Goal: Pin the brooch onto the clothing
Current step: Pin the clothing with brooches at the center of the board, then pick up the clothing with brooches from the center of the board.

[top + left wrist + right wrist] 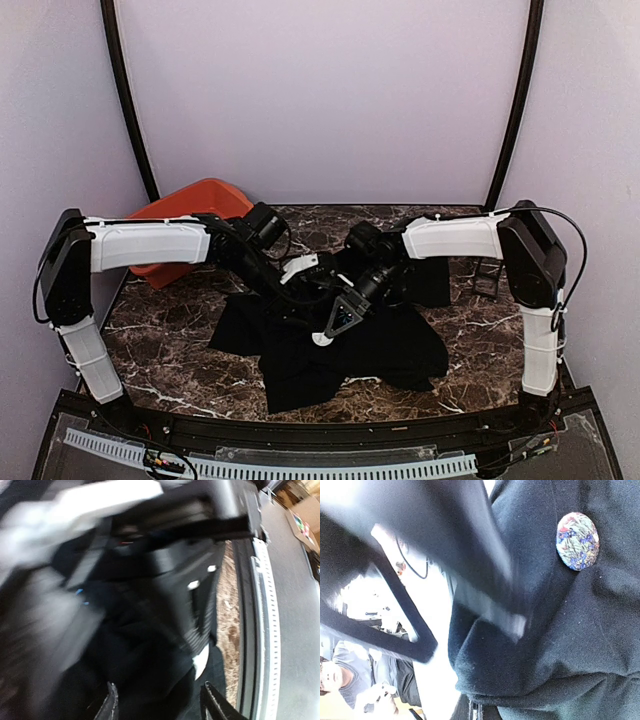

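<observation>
T-shirt (370, 350): black, loosely spread with some folds mid-table, nearer the near edge than the far one.
brooch (577, 541): small round disc with a blue/red/white floral face, lying flat against the black shirt fabric beside a fold. Seen close in the right wrist view; from the top it's a small pale disc by the right gripper's tip.
left gripper (160, 702): fingers apart, hovering over the black cloth. Wrist view is badly motion-blurred.
right gripper (328, 333): jaws closed, tip down at the shirt's middle. Can't tell if cloth is pinched between them.
arms: both reach in to the shirt from either side, wrists close together above it.
table (180, 340): dark brown marble with white veins.
bin (185, 215): orange-red, tilted, at the far-left corner, clear of the shirt.
small dark object (487, 278): near the right edge, apart from the shirt; too small to name.
</observation>
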`<state>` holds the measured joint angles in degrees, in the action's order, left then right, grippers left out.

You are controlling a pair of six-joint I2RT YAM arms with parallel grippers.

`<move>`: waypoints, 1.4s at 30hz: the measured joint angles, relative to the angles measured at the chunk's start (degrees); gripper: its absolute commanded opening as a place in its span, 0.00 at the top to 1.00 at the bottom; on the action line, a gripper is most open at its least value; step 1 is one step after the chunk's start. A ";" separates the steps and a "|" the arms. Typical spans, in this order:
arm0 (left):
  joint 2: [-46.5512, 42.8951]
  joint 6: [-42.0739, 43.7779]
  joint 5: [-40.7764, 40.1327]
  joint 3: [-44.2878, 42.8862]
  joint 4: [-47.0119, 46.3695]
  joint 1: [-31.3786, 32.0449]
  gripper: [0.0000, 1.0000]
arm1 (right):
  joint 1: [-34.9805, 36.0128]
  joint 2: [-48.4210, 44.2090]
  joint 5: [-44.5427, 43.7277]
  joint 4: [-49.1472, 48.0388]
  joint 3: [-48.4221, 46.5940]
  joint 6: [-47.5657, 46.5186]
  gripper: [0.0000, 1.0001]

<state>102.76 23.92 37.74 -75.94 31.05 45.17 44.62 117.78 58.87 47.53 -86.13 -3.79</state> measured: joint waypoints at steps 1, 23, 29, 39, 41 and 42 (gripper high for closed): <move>-0.72 -0.35 -0.50 0.35 -0.33 -0.48 0.39 | 0.00 0.00 -0.04 -0.02 0.00 -0.02 0.95; -1.03 -12.96 -20.70 1.11 -5.99 -15.47 0.01 | -9.14 -4.74 -43.54 -4.26 -13.29 -11.34 0.43; 5.27 -10.82 -23.41 -3.21 -2.69 -15.65 0.02 | -9.57 10.10 -47.80 -3.04 -30.47 -23.78 0.43; 15.52 -8.83 -25.18 -11.58 3.67 -15.67 0.10 | -10.45 21.64 -45.16 0.04 -42.23 -35.23 0.42; 16.98 -8.59 -25.18 -13.27 4.33 -15.67 0.10 | -10.58 22.36 -44.15 -0.04 -42.77 -36.26 0.41; 17.44 -8.50 -25.18 -13.73 4.52 -15.67 0.10 | -10.67 22.84 -43.45 -0.02 -43.01 -36.54 0.41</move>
<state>120.20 15.42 12.56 -89.67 35.57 29.50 33.95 140.62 15.42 47.51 -129.14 -40.34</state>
